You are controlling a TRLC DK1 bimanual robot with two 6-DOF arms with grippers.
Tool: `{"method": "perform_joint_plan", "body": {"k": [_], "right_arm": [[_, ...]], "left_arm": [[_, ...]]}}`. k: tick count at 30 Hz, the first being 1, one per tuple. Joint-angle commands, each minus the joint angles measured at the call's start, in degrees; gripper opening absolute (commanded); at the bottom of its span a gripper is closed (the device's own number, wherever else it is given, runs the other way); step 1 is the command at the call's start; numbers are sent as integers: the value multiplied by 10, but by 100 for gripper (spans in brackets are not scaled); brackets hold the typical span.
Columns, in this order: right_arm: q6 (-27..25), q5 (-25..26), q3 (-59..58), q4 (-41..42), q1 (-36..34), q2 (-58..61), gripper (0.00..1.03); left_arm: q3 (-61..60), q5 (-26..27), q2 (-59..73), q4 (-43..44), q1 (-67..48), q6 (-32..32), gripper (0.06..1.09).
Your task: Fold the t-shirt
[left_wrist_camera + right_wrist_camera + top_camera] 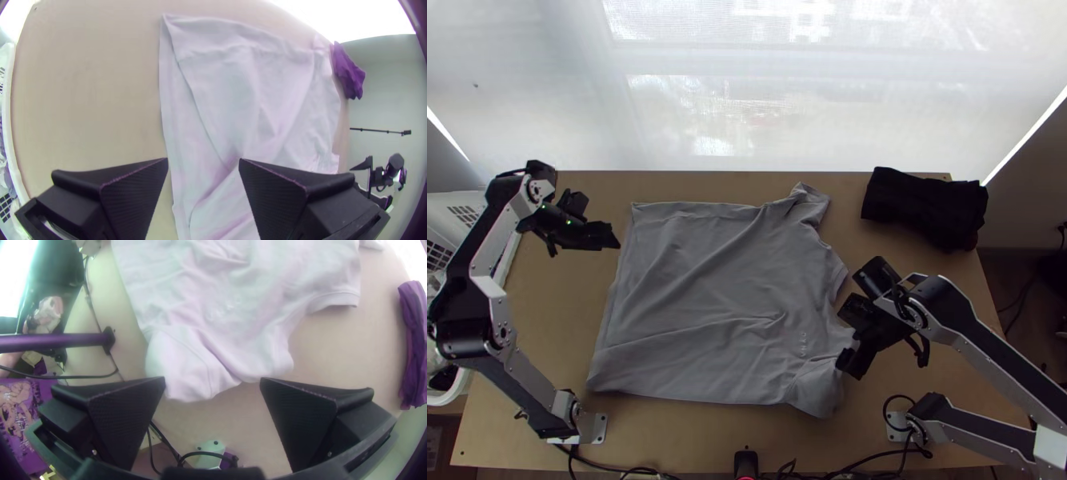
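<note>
Wide black fingers (124, 422) of the right gripper (887, 356) stand spread apart, above the worktop (939, 320). One tip looms right at the edge of the grey t-shirt (707, 288); whether it touches the cloth, I can't tell. Left gripper (585, 242) has its fingers well apart too, just off the shirt's far end from the right gripper; in the left wrist view, one of them overlaps the cloth and the other sits beside its edge.

Between the two grippers, the t-shirt lies spread out, rumpled, with long creases running across it and two edges of fabric showing near the left gripper. Close by the right gripper, the cloth bunches into a rounded, puckered end. A cuff (336, 300) lies out to one side of that end, and a small print (803, 344) sits a little farther in from the same gripper.

Beyond the right gripper, toward the pale screen (811, 104), rests a bundle of black cloth (923, 208). On the outer side of the left gripper, away from the shirt, there's a white basket (459, 210) with slotted walls.
</note>
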Motion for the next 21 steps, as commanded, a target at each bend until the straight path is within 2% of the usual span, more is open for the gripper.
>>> {"method": "perform_joint_plan", "body": {"k": [1,7,16,21], "right_arm": [[19,-2,33,-12,-27,-15,99],[19,-1,-30,-26,-25,-49,99],[50,-2,-32,-26,-11,-46,99],[51,-1,-33,-25,-13,-46,99]], "left_arm": [[180,-28,157,35,-56,-99,85],[242,-59,234,42,-75,-114,85],[249,-69,271,55,-76,-126,84],[249,-73,282,62,-83,-132,84]]}}
